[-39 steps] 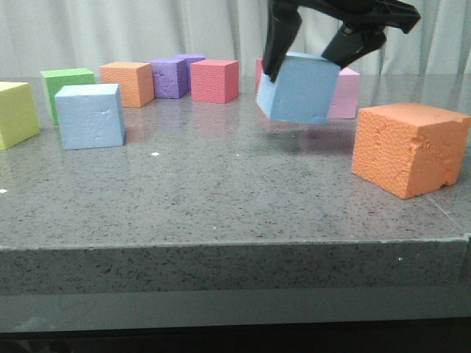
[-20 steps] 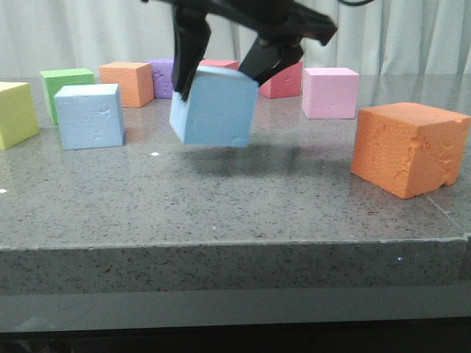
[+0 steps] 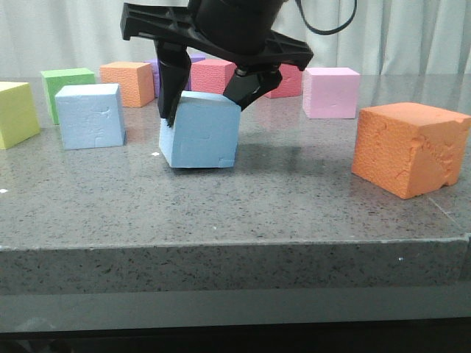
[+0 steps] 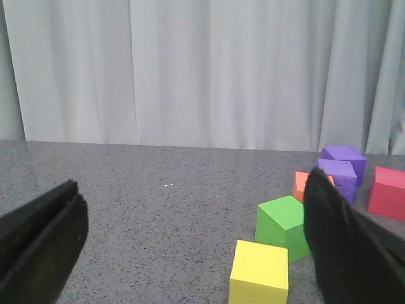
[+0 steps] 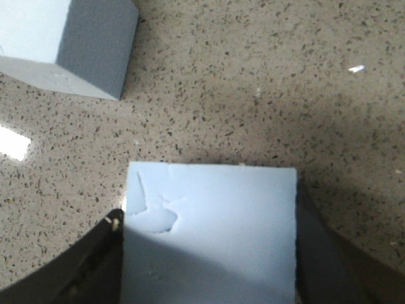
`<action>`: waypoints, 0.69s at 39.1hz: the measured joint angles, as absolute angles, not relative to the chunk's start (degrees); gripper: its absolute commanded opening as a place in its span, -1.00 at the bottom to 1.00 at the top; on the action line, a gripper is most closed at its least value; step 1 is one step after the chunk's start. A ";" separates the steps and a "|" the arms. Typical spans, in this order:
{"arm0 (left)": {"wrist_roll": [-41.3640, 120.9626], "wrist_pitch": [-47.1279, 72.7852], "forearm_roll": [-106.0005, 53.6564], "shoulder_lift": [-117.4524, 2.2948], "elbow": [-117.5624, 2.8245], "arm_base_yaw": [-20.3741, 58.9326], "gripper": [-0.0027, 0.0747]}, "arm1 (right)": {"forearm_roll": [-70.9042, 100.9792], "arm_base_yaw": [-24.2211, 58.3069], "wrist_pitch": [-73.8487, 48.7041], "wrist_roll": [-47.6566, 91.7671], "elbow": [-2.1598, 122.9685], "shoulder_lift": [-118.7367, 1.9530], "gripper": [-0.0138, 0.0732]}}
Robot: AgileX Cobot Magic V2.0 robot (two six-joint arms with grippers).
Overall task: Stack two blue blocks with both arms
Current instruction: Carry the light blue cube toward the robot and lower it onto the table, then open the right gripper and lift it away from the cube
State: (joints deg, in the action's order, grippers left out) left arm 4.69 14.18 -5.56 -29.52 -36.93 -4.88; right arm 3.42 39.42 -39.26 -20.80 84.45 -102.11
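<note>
A: What is the right gripper doing?

B: It is pinching 1 blue block, a black finger pressed on each side. The right wrist view shows the same block filling the space between the fingers, with a dent near one corner of its top face.

A: Where does that block sit?

B: On the grey table, or just barely above it; from the front its underside looks level with the surface, slightly tilted. I cannot tell if it fully rests.

A: And the second blue block?

B: It stands on the table near the held one, toward the robot's left, apart from it. A corner of it shows in the right wrist view.

A: The left gripper?

B: Its 2 fingers are spread wide with nothing between them. Past it lie a yellow cube, a green cube and 2 purple cubes.

A: Anything else?

B: A big orange cube on the robot's right and a pink cube behind.
</note>
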 measured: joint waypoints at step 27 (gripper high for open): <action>4.69 14.09 -5.56 -29.52 -36.93 -4.88 0.80 | 3.16 39.42 -39.26 -20.92 89.63 -99.93 0.72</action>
